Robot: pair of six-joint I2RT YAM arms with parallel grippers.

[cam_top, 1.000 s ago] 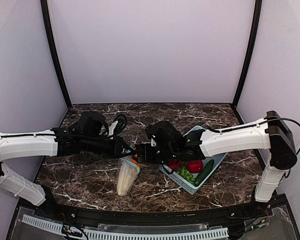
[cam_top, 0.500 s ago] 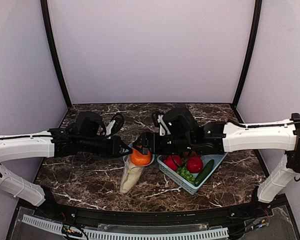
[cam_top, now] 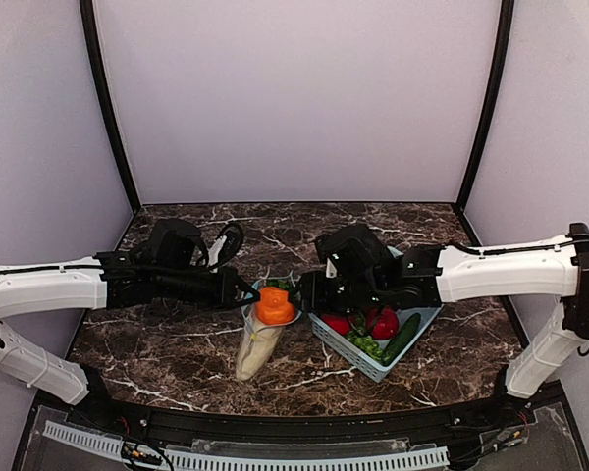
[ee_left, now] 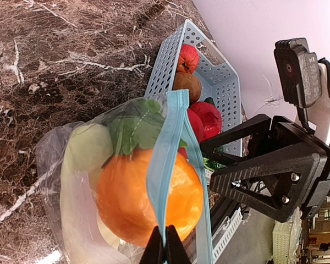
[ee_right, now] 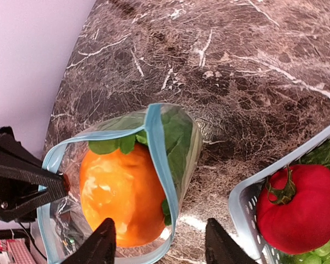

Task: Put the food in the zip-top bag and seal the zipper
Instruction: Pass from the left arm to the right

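Observation:
The clear zip-top bag [cam_top: 252, 349] lies on the marble with its mouth raised. A cream-white squash [ee_left: 87, 149] and green leaves [ee_left: 133, 130] are inside it. An orange [cam_top: 273, 306] sits in the mouth. My left gripper [cam_top: 246, 292] is shut on the light blue zipper strip [ee_left: 173, 144] and holds the mouth open, pinching it at the fingertips [ee_left: 165, 248]. My right gripper [cam_top: 297, 291] is open and empty, just right of the orange. In the right wrist view its fingers [ee_right: 105, 242] straddle the orange [ee_right: 121, 192] and the zipper [ee_right: 159, 157].
A light blue lattice basket [cam_top: 419, 316] stands right of the bag with red pieces [cam_top: 383, 325], green grapes and a cucumber [cam_top: 402, 337]. A red tomato [ee_right: 302, 204] lies by its rim [ee_right: 241, 202]. The basket also holds a brown piece [ee_left: 186, 86].
My right gripper brought the orange over the bag, let it go into the mouth, opened and drew back a little to the right. The left gripper held the zipper strip throughout.

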